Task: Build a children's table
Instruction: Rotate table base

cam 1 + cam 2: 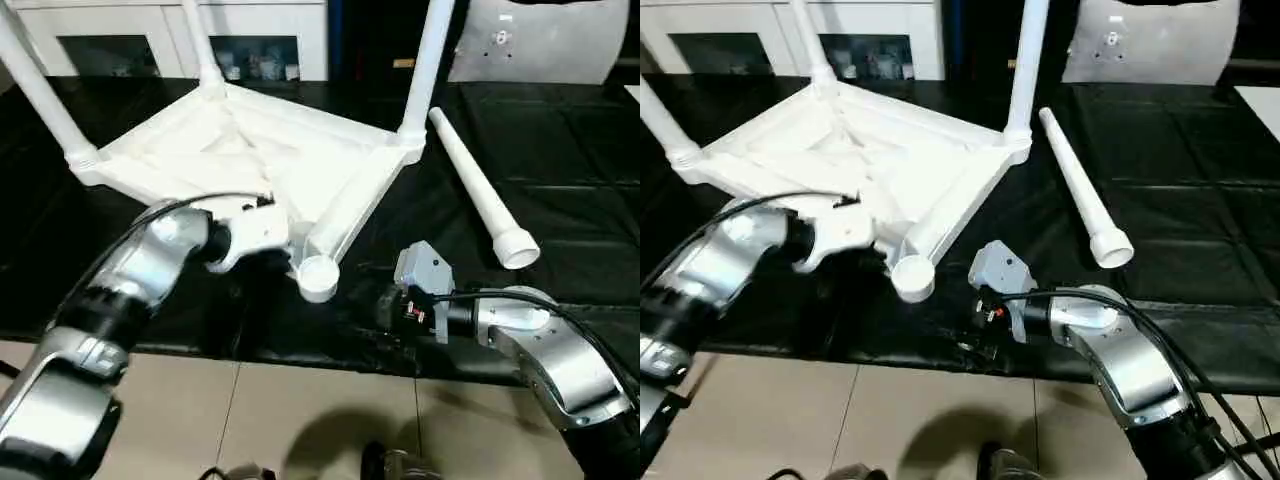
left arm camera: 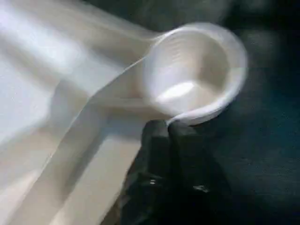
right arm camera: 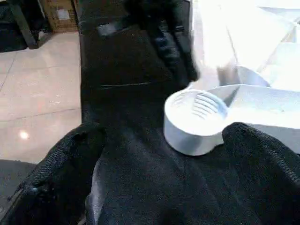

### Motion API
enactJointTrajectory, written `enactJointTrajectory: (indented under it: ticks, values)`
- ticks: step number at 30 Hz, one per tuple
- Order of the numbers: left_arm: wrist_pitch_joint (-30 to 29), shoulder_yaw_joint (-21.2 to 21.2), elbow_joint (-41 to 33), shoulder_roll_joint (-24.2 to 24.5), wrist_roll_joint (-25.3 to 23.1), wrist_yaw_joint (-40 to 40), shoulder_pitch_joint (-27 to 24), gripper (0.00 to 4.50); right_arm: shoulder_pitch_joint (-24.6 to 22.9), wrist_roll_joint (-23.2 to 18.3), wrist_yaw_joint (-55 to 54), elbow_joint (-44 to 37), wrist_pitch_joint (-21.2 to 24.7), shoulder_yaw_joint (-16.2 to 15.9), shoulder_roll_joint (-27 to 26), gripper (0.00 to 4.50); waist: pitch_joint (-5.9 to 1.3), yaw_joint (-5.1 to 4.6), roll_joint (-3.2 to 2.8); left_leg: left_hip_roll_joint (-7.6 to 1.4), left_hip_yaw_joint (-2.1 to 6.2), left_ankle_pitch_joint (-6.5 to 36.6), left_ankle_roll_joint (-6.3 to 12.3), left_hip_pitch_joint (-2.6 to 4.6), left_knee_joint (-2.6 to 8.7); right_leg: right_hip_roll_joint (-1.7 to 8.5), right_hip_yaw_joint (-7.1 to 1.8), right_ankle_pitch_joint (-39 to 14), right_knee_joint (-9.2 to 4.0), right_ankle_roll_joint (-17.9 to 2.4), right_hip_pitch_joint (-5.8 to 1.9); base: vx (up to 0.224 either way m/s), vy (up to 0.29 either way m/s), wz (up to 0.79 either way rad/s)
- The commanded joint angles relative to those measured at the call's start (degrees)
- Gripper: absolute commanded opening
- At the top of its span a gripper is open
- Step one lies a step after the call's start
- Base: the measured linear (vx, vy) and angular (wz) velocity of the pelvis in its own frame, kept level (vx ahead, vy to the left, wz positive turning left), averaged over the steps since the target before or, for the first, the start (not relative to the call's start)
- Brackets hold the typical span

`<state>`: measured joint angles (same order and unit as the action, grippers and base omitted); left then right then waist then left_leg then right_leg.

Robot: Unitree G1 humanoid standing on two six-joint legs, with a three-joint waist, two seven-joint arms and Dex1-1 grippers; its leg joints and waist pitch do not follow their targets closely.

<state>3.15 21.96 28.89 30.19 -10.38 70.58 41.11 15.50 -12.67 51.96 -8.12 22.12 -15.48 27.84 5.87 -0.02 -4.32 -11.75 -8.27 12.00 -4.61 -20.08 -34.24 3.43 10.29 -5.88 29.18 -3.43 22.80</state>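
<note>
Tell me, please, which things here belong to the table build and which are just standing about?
Job: upturned table top; three fitted legs; loose leg; empty corner socket.
Standing about: white cabinet; grey panel.

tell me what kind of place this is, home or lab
Likely an indoor lab or workshop set up for robot trials: a black padded work surface holding the upturned children's table, a tiled floor below, and white cabinets along the back wall.

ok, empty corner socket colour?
White, like the rest of the corner socket; clearest in the right wrist view.
</note>
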Motion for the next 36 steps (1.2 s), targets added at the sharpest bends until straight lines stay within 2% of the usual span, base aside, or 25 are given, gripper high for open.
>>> enactJointTrajectory:
  ticks: [1, 4, 6, 8, 9, 10, 12, 13, 14, 15, 16, 19, 20, 21, 22, 23, 24, 25, 27, 30, 31, 32, 33, 36]
  values:
    - [1.7, 1.52, 0.11, 0.73, -1.21, 0.9, 0.47, 0.02, 0.59, 0.03, 0.12, 0.4, -0.47, 0.63, 0.23, 4.5, -4.99, 0.13, 0.28, -0.8, 0.24, 7.83, 7.05, -0.16, 3.37, 4.48, -2.65, -26.96, -3.84, 1.83, -4.15, 0.0, 0.0, 0.0]
    - [2.56, 1.5, 0.87, 0.79, -0.7, 1.99, 2.32, 0.02, 0.44, -0.26, 0.19, 0.03, -0.31, 0.81, 0.36, 4.5, -4.93, 0.29, 0.16, -0.83, 0.2, 7.35, 7.22, -0.12, 3.4, 4.46, -2.79, -25.47, -3.64, 1.07, -4.13, 0.0, 0.0, 0.0]
    - [4.47, 2.01, 2.17, 1.11, -0.72, 3.54, 3.62, 0.33, 0.24, -0.37, 0.27, -0.12, -0.3, 0.89, 0.5, 4.5, -4.91, 0.44, 0.23, -0.83, 0.2, 7.17, 7.28, -0.12, 3.44, 4.48, -2.85, -24.96, -3.55, 0.58, -4.16, 0.0, 0.0, 0.0]
    - [7.32, 2.77, 4.06, 1.7, -1.87, 4.8, 4.8, 0.44, 0.02, -0.45, 0.42, -0.4, -0.18, 0.91, 0.74, 4.5, -4.79, 0.46, 0.27, -0.73, 0.24, 7.25, 7.33, -0.25, 3.49, 4.4, -2.9, -24.66, -3.48, 0.66, -4.24, 0.0, 0.0, 0.0]
    - [8.93, 3.25, 6.02, 1.98, -2.38, 5.27, 6.03, 0.44, -0.24, -0.65, 0.6, -0.88, 0.07, 0.96, 0.94, 4.5, -4.54, 0.39, 0.01, -0.72, 0.3, 7.35, 7.26, -0.32, 3.55, 4.43, -2.87, -24.65, -3.42, 0.76, -4.22, 0.0, 0.0, 0.0]
    - [9.98, 3.45, 7.65, 2.16, -2.32, 6.09, 7.3, 0.64, -0.58, -0.87, 0.75, -1.48, 0.34, 1.07, 1.19, 4.5, -4.52, 0.31, -0.21, -0.62, 0.2, 7.76, 7.1, -0.18, 3.5, 4.32, -2.84, -25.06, -3.62, 1.01, -4.18, 0.0, 0.0, 0.0]
    - [10.11, 3.42, 8.22, 2.24, -2.14, 6.56, 7.96, 0.79, -0.81, -0.98, 0.78, -1.83, 0.48, 1.15, 1.35, 4.5, -4.55, 0.26, 0.01, -0.63, 0.24, 7.59, 7.03, -0.28, 3.54, 4.35, -2.83, -24.65, -3.57, 0.98, -4.33, 0.0, 0.0, 0.0]
    - [10.23, 3.33, 8.48, 2.33, -2.01, 6.81, 8.48, 0.84, -1.11, -1.09, 0.77, -2.17, 0.61, 1.27, 1.53, 4.5, -4.43, 0.19, -0.26, -0.68, 0.19, 7.68, 6.92, -0.27, 3.55, 4.35, -2.83, -24.36, -3.59, 0.66, -4.32, 0.0, 0.0, 0.0]
    - [10.36, 3.3, 8.59, 2.36, -1.97, 6.93, 8.66, 0.84, -1.2, -1.13, 0.77, -2.27, 0.66, 1.31, 1.58, 4.5, -4.43, 0.18, -0.19, -0.72, 0.24, 7.64, 6.92, -0.28, 3.59, 4.34, -2.81, -24.27, -3.57, 0.63, -4.37, 0.0, 0.0, 0.0]
    - [10.78, 3.21, 8.99, 2.37, -1.89, 7.19, 9.09, 1.03, -1.39, -1.23, 0.77, -2.49, 0.77, 1.39, 1.7, 4.5, -4.48, 0.17, -0.15, -0.74, 0.25, 7.62, 6.97, -0.3, 3.57, 4.34, -2.83, -23.95, -3.5, 0.42, -4.4, 0.0, 0.0, 0.0]
    - [11.93, 3.18, 10.41, 2.08, -2.07, 7.04, 9.99, 1.2, -1.75, -1.37, 0.77, -2.9, 0.95, 1.52, 1.91, 4.5, -4.42, 0.17, -0.35, -0.74, 0.24, 7.83, 6.94, -0.21, 3.58, 4.29, -2.81, -24.07, -3.58, 0.29, -4.31, 0.0, 0.0, 0.0]
    - [13.39, 3.47, 12.9, 1.41, -2.85, 6.07, 10.97, 1.34, -2.07, -1.42, 0.76, -3.19, 1.03, 1.58, 2.08, 4.5, -4.28, 0.13, -0.24, -0.5, 0.14, 8.2, 6.95, -0.25, 3.56, 4.06, -2.67, -24.45, -3.77, 0.34, -4.37, 0.0, 0.0, 0.0]
    - [15.47, 4.02, 15.65, 0.62, -3.86, 4.34, 11.7, 1.46, -2.06, -1.37, 0.64, -3.18, 1.08, 1.53, 2.05, 4.5, -4.24, 0.12, -0.52, -0.37, 0.22, 8.25, 6.91, -0.3, 3.51, 3.98, -2.56, -24.69, -3.77, 0.57, -4.4, 0.0, 0.0, 0.0]
    - [15.47, 4.02, 15.65, 0.62, -3.86, 4.34, 11.7, 1.57, -2.06, -1.37, 0.64, -3.18, 1.08, 1.53, 2.05, 4.5, -4.24, 0.12, -0.52, -0.37, 0.22, 8.25, 6.91, -0.3, 3.51, 3.98, -2.56, -24.69, -3.77, 0.57, -4.4, 0.0, 0.0, 0.0]
    - [18.04, 5.32, 20.61, -0.82, -6.03, 1.88, 12.84, 1.57, -2.19, -1.4, 0.43, -3.54, 1.36, 1.57, 2.18, 4.5, -3.94, -0.1, -0.63, -0.19, 0.09, 9.09, 6.94, -0.2, 3.52, 3.61, -2.32, -25.84, -4.3, 1.17, -4.24, 0.0, 0.0, 0.0]
    - [18.64, 5.81, 22.09, -1.28, -6.74, 1.26, 13.13, 1.57, -2.28, -1.43, 0.35, -3.74, 1.48, 1.63, 2.27, 4.5, -4.0, -0.2, -0.47, -0.03, -0.02, 9.3, 6.93, -0.09, 3.48, 3.45, -2.23, -26.24, -4.48, 1.56, -4.28, 0.0, 0.0, 0.0]
    - [18.64, 5.81, 22.09, -1.28, -6.74, 1.26, 13.13, 1.57, -2.28, -1.43, 0.35, -3.74, 1.48, 1.63, 2.27, 4.5, -4.21, -0.08, -0.34, 0.04, 0.06, 8.95, 6.93, -0.24, 3.46, 3.62, -2.27, -26.01, -4.29, 2.13, -4.63, 0.0, 0.0, 0.0]
    - [19.1, 6.2, 23.47, -1.78, -7.25, 0.86, 13.36, 1.57, -2.4, -1.5, 0.28, -3.97, 1.63, 1.68, 2.4, 4.5, -4.29, -0.01, -0.54, -0.04, 0.12, 8.4, 7.17, -0.3, 3.45, 3.75, -2.26, -25.69, -4.28, 2.24, -4.6, 0.0, 0.0, 0.0]
    - [19.8, 6.76, 25.86, -2.7, -8.0, -0.27, 13.63, 1.57, -2.88, -1.58, 0.18, -4.57, 1.92, 1.84, 2.64, 4.5, -4.2, -0.14, -0.46, -0.14, 0.16, 7.97, 7.41, -0.43, 3.48, 3.59, -2.24, -24.7, -4.26, 2.11, -4.61, 0.0, 0.0, 0.0]
    - [21.61, 7.92, 29.39, -3.7, -9.73, -2.76, 14.13, 1.57, -3.5, -1.57, 0.14, -5.38, 2.34, 1.96, 2.91, 4.5, -4.02, -0.39, -0.56, 0.23, 0.08, 8.5, 7.47, -0.48, 3.39, 3.36, -2.0, -25.44, -4.55, 2.67, -4.58, 0.0, 0.0, 0.0]
    - [21.61, 7.92, 29.39, -3.7, -9.73, -2.76, 14.13, 1.57, -3.5, -1.57, 0.14, -5.38, 2.34, 1.96, 2.91, 4.5, -4.07, -0.45, -0.42, 0.2, 0.11, 8.54, 7.47, -0.52, 3.43, 3.39, -1.92, -25.52, -4.54, 2.93, -4.75, 0.0, 0.0, 0.0]
    - [22.63, 8.08, 31.12, -4.21, -10.34, -3.72, 14.64, 1.57, -3.77, -1.73, 0.2, -5.85, 2.6, 2.03, 3.1, 4.5, -3.9, -0.65, -0.59, 0.2, 0.19, 8.53, 7.56, -0.65, 3.47, 3.36, -1.85, -25.58, -4.59, 3.1, -4.73, 0.0, 0.0, 0.0]
    - [22.63, 8.08, 31.12, -4.21, -10.34, -3.72, 14.64, 1.32, -3.77, -1.73, 0.2, -5.85, 2.6, 2.03, 3.1, 4.5, -3.88, -0.75, -0.53, 0.25, 0.15, 8.63, 7.63, -0.55, 3.48, 3.21, -1.83, -25.76, -4.78, 3.29, -4.66, 0.0, 0.0, 0.0]
    - [24.08, 7.89, 34.14, -5.16, -10.72, -4.55, 15.83, 1.18, -4.26, -2.74, 1.06, -7.31, 3.45, 1.96, 3.73, 4.5, -3.74, -1.29, -0.54, 0.31, 0.19, 9.14, 7.98, -0.66, 3.45, 3.15, -1.6, -26.0, -4.96, 3.64, -4.71, 0.0, 0.0, 0.0]
